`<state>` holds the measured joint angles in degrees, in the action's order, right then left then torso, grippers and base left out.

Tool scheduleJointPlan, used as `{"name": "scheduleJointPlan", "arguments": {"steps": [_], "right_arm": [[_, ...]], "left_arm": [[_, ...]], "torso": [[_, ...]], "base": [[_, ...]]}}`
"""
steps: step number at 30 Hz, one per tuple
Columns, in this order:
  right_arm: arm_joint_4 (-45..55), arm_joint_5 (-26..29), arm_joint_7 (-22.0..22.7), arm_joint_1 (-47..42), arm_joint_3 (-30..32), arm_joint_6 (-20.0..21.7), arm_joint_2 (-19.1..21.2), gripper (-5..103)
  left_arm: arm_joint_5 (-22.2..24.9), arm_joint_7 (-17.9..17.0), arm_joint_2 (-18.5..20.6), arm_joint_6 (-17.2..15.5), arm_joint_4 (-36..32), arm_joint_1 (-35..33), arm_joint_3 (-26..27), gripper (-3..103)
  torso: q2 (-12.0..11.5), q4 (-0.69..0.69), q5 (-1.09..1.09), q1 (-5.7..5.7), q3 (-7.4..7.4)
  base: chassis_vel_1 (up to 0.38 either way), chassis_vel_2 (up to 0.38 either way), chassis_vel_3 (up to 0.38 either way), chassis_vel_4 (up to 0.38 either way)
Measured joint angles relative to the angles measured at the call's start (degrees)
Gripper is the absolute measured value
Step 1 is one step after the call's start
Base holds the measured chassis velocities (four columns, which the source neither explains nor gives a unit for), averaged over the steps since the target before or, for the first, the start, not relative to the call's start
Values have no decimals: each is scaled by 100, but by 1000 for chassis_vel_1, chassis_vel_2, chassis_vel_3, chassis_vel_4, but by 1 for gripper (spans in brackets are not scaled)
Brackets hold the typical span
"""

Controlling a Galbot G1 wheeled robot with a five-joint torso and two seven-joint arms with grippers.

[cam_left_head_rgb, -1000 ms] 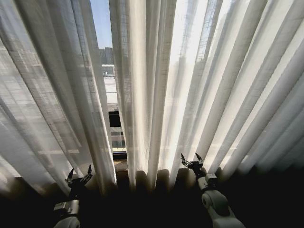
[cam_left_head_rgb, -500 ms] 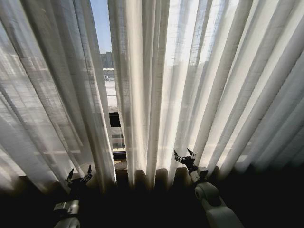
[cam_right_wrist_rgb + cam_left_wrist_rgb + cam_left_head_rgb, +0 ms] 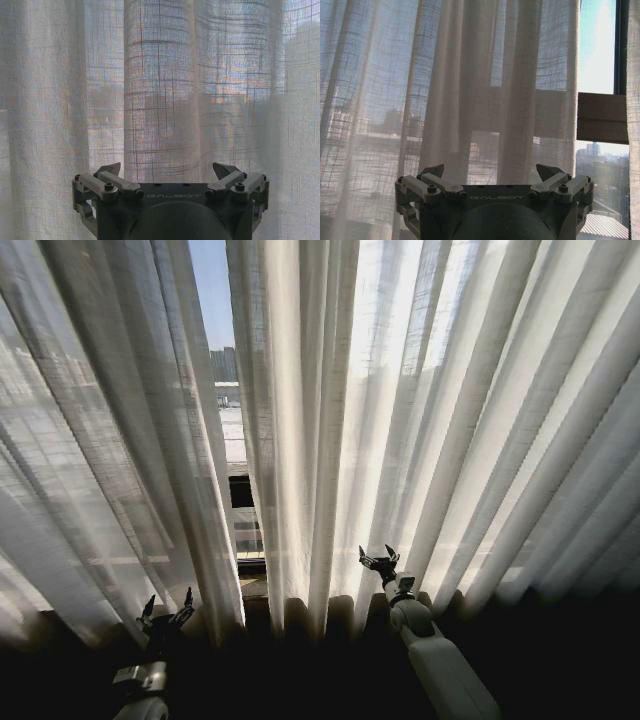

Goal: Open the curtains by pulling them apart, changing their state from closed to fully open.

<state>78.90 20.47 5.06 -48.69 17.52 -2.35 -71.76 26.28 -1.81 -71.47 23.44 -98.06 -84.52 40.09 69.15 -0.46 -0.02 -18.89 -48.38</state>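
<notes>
Light, limp curtains (image 3: 420,410); right hand (image 3: 378,560) spread wide at inner pleats, left hand (image 3: 166,614) likewise, gripping nothing.

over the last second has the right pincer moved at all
Yes. The right pincer has shifted toward the robot's left against the curtains, closer to the narrow gap, while the left pincer stayed put.

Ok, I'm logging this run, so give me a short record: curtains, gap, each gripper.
curtains: two sheer panels, mostly closed
gap: narrow strip of window showing between the panels, left of centre
left gripper: open, low, facing the left panel's inner edge, not holding fabric
right gripper: open, raised at the right panel's pleats, nothing between its fingers
</notes>
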Motion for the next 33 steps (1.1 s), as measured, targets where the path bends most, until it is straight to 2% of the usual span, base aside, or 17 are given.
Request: {"name": "scheduleJointPlan", "arguments": {"steps": [5,6,7,8,10,11,14,17,19,20,23,24,25,26,30,31,33], "right_arm": [[-167,24,-17,125,-66,-146,-77,96],[-175,24,-20,128,-66,-162,-82,86],[-180,27,-30,128,-66,-186,-83,86],[-180,30,-44,122,-64,-200,-76,75],[-179,34,-49,115,-55,-209,-66,75],[-170,45,-54,103,-40,-212,-52,65],[-144,57,-55,80,-15,-214,-30,65],[-99,60,-55,32,10,-221,-10,42],[-92,61,-55,23,13,-224,-7,42],[-78,62,-55,8,16,-225,-3,32],[-66,82,-83,-6,22,-226,-3,32],[-65,101,-125,-7,27,-232,-6,21],[-65,151,-195,-7,31,-265,-14,21],[-67,204,-275,-7,36,-307,-23,10],[-112,246,-504,-3,59,-420,-36,10],[-134,231,-530,6,66,-427,-37,1],[-146,224,-551,14,72,-423,-36,1]], "left_arm": [[0,0,0,0,0,0,0,100],[0,0,0,0,0,0,0,100],[0,0,0,0,0,-1,0,100],[0,0,0,0,0,0,0,100],[0,0,0,0,0,0,0,100],[0,0,0,0,0,0,0,100],[0,0,0,0,0,0,0,100],[0,0,0,0,0,-1,0,100],[0,0,0,0,0,0,0,100],[0,0,0,0,0,0,0,100],[0,0,0,0,0,0,0,100],[0,0,0,-1,0,0,0,100],[0,0,0,-1,0,-1,0,100],[0,0,0,0,0,0,0,100],[0,0,0,0,0,0,0,100],[0,0,0,0,0,0,0,100],[0,0,0,-1,0,0,0,100]], "torso": [[1,0,0,2,1],[1,0,1,1,1],[1,0,1,2,1],[1,0,1,1,1],[0,0,1,1,0],[0,0,1,1,0],[0,-1,0,1,1],[1,0,1,1,1],[1,0,1,1,1],[1,0,1,1,1],[0,0,1,1,1],[1,0,1,1,1],[1,0,1,1,1],[1,0,1,1,1],[1,0,1,1,1],[0,0,1,1,1],[1,0,1,1,1]], "base": [[0,0,0,0],[0,0,0,0],[0,0,0,0],[0,0,0,0],[0,0,0,0],[0,0,0,0],[0,0,0,0],[0,0,0,0],[0,0,0,0],[0,0,0,0],[0,0,0,0],[0,0,0,0],[0,0,0,0],[0,0,0,0],[0,0,0,0],[0,0,0,0],[0,0,0,0]]}}
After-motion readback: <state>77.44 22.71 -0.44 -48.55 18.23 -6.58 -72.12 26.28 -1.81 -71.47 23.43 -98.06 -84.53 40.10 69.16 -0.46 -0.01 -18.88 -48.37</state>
